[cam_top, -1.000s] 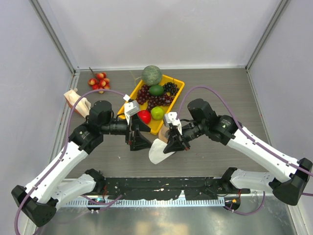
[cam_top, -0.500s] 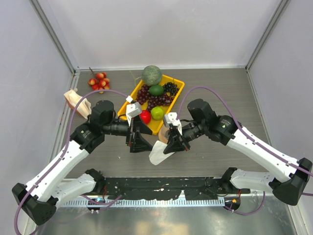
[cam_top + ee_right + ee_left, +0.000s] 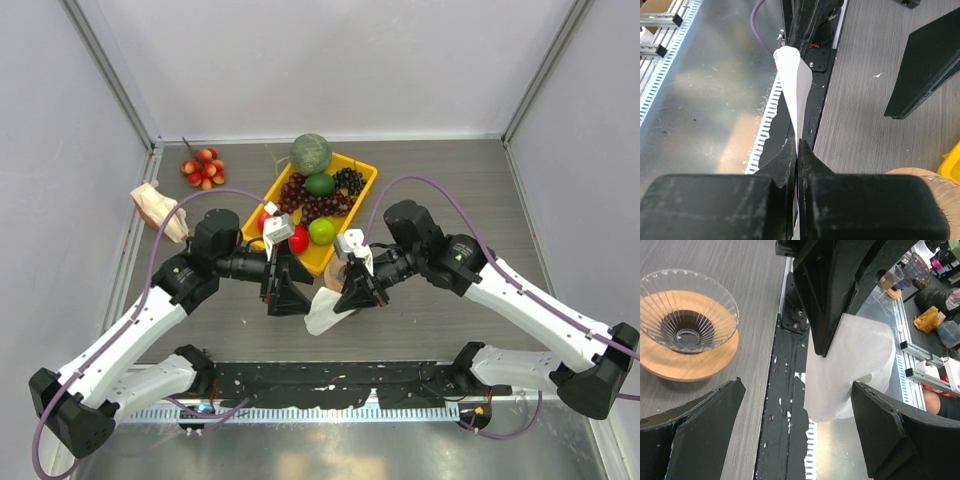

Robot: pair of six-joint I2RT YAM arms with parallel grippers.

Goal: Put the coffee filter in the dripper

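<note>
Right gripper [image 3: 797, 145] clamped shut on the coffee filter [image 3: 855, 370], held aloft just beside the dripper [image 3: 687, 305], toward the arm bases. Left gripper [image 3: 795, 405] spread wide, empty, facing the filter. Dripper holds nothing; the insertion is not yet done.

White arm shells [image 3: 545, 305], black joints [image 3: 205, 235] and fingers [image 3: 702, 422], purple cables [image 3: 410, 179]

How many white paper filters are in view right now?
1. The coffee filter hangs from the right gripper, jaws shut on it, facing the open left gripper. A second sheet stuck to it wouldn't show.
</note>
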